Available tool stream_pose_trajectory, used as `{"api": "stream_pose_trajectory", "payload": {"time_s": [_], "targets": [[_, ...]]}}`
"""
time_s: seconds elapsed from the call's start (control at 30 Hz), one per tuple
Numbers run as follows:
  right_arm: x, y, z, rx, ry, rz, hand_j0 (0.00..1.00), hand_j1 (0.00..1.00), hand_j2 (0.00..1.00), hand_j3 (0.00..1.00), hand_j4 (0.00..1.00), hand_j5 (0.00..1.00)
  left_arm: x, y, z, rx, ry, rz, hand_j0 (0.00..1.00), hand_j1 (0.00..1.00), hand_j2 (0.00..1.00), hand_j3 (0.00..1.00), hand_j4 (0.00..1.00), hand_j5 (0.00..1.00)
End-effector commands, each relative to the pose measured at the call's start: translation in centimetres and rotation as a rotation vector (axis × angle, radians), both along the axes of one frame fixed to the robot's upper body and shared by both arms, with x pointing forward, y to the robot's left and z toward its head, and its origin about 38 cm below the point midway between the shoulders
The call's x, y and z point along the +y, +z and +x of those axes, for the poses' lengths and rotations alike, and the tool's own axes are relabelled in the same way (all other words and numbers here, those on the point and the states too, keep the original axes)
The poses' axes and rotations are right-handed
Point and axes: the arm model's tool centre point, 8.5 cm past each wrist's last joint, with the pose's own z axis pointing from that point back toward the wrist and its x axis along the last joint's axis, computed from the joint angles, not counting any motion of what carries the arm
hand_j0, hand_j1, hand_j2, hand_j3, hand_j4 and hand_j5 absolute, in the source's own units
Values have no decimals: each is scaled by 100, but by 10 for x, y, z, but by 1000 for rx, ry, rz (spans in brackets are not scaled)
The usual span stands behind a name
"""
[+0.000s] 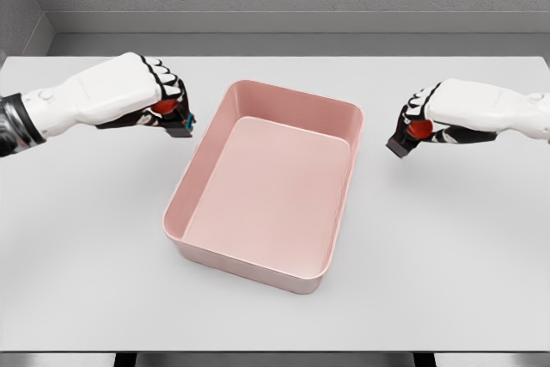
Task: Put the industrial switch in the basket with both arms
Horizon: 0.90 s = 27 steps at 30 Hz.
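Observation:
A pink rectangular basket (199, 161) sits in the middle of the table and holds nothing. My left hand (165, 102) hovers just left of the basket's far left corner, fingers curled around a small dark industrial switch (177, 120) with a red button. To the right of the basket's far right corner, my right hand (419, 119) is shut on a second dark switch with a red button (404, 141). Both switches hang outside the basket's rim and are partly hidden by the fingers.
The light grey table (86, 238) stretches wide around the basket. Its front edge runs along the bottom of the view, and a grey wall stands behind its far edge.

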Motion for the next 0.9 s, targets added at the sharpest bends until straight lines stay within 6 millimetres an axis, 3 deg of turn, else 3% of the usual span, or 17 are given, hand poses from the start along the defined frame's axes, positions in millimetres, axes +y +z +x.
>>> {"api": "stream_pose_trajectory", "payload": {"time_s": [0.0, 0.27, 0.57, 0.7, 0.73, 0.77, 0.8, 0.87], "targets": [[4, 2, -2, -3, 10, 8, 48, 48, 48, 48, 48, 48, -5, 4, -4, -9, -19, -10, 36, 36, 36, 36, 36, 36], [13, 14, -3, -32, 43, 12, 48, 48, 48, 48, 48, 48, -36, 1, -6, -16, -80, -69, 36, 36, 36, 36, 36, 36], [17, 20, -3, -48, 52, 14, 48, 48, 48, 48, 48, 48, -99, -39, -17, 66, -201, -81, 36, 36, 36, 36, 36, 36], [21, 24, -5, -58, 69, 16, 48, 48, 48, 48, 48, 48, -112, -50, -21, 86, -225, -65, 38, 38, 38, 38, 38, 38], [22, 25, -5, -60, 71, 16, 47, 47, 47, 47, 47, 47, -113, -48, -21, 84, -229, -73, 54, 54, 54, 54, 54, 54], [23, 27, -5, -64, 74, 18, 47, 47, 47, 47, 47, 47, -113, -46, -20, 82, -231, -86, 87, 87, 87, 87, 87, 87], [24, 27, -5, -66, 78, 17, 47, 47, 47, 47, 47, 47, -114, -45, -21, 79, -234, -91, 100, 100, 100, 100, 100, 100], [24, 28, -5, -68, 78, 17, 47, 47, 47, 47, 47, 47, -113, -42, -20, 76, -236, -98, 100, 100, 100, 100, 100, 100]]}}
